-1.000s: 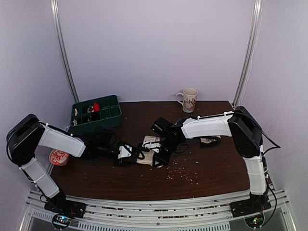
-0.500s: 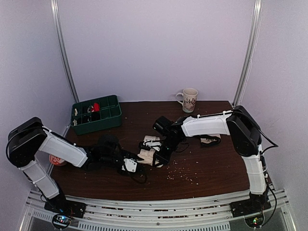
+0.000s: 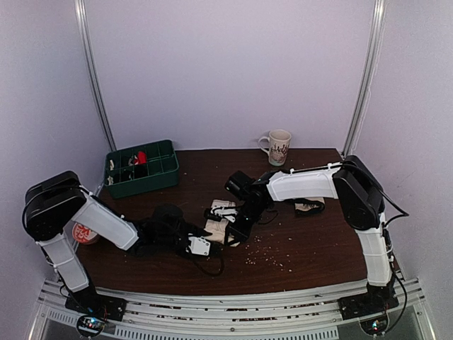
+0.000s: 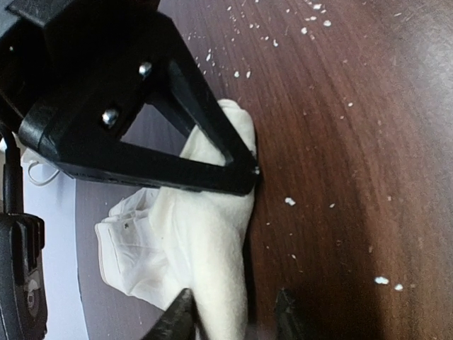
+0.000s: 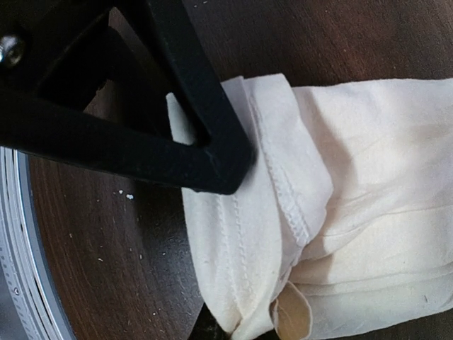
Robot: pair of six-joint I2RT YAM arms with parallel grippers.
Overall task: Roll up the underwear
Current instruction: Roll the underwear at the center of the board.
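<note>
Far left edge of the top view: red-and-white round item (image 3: 82, 233), half hidden behind the left arm. Upper left of the desk (image 3: 318, 248): green compartment tray (image 3: 152, 170) with small items inside.

left fingers (image 3: 202, 246) sit low over the desk, left of centre and just beside the underwear. The left wrist view shows more than one finger, with one tip touching the cloth's edge. They're partly open and closing.

underwear (image 3: 218, 227): cream cloth lying on the desk at frame centre, between the two arms. It's bunched and partly folded over, with a stitched hem showing in the right wrist view (image 5: 283, 191).

right fingers (image 3: 236, 231) are at the cloth's right edge, pressed together and pinching a fold of it. One finger lies over the fabric in the right wrist view.

Pale crumbs (image 3: 265, 256) are scattered lower right of the cloth. A small dark-and-white item (image 3: 310, 207) sits under the right forearm. A mug (image 3: 277, 146) stands upright at the back edge, right of centre.
</note>
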